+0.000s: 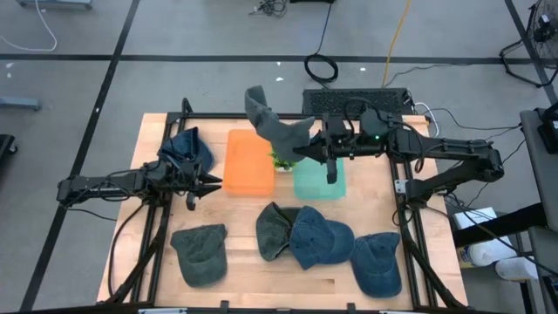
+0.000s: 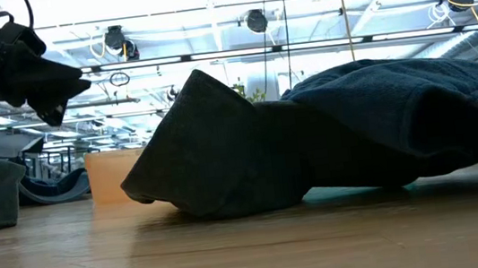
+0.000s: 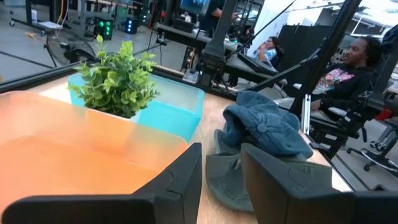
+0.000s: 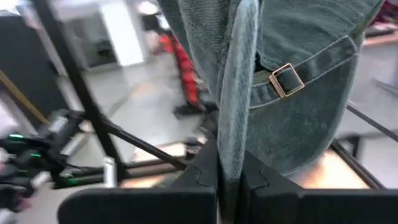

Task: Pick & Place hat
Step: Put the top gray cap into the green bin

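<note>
An orange bin (image 1: 248,163) and a teal bin (image 1: 317,180) sit side by side with a small plant (image 1: 281,160) between them; neither visibly holds a hat. The right gripper (image 1: 301,153), clamped on a grey-green hat (image 1: 275,125), holds it above the bins. The left gripper (image 1: 212,184), fingers parted, hovers beside the orange bin.
</note>
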`<action>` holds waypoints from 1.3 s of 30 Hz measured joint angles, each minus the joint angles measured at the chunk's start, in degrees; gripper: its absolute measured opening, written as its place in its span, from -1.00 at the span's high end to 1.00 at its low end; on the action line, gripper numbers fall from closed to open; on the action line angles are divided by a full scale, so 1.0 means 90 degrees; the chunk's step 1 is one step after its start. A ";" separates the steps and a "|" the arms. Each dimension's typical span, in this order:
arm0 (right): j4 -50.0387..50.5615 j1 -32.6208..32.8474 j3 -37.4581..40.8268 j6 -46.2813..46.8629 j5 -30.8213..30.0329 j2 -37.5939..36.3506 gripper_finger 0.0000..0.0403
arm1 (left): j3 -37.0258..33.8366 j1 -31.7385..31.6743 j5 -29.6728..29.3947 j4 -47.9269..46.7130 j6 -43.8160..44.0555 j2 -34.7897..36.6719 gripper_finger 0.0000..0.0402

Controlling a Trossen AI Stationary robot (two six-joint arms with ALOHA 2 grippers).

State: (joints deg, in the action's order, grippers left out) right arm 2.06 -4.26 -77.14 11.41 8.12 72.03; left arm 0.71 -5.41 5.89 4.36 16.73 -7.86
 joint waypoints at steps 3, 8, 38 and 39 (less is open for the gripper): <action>-0.0449 0.0084 0.0000 -0.0004 0.0297 0.0000 1.00 | 0.0000 -0.0001 0.0000 0.0104 0.0005 0.0002 0.40; -0.0806 0.0119 0.0000 -0.0006 0.0585 0.0000 1.00 | 0.0002 -0.0001 0.0002 0.0506 0.0467 0.0005 0.40; -0.2546 -0.0110 0.0005 0.0710 0.2142 0.0039 1.00 | 0.1413 -0.0007 -0.0136 0.2001 0.2296 -0.0322 -0.28; -0.2628 -0.0126 0.0005 0.0739 0.2210 0.0039 1.00 | 0.1575 -0.0007 -0.0130 0.1948 0.2270 -0.0431 -0.29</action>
State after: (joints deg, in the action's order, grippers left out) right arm -21.60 -5.39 -77.10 18.06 28.01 72.38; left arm 14.88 -5.48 4.72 21.89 37.16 -11.73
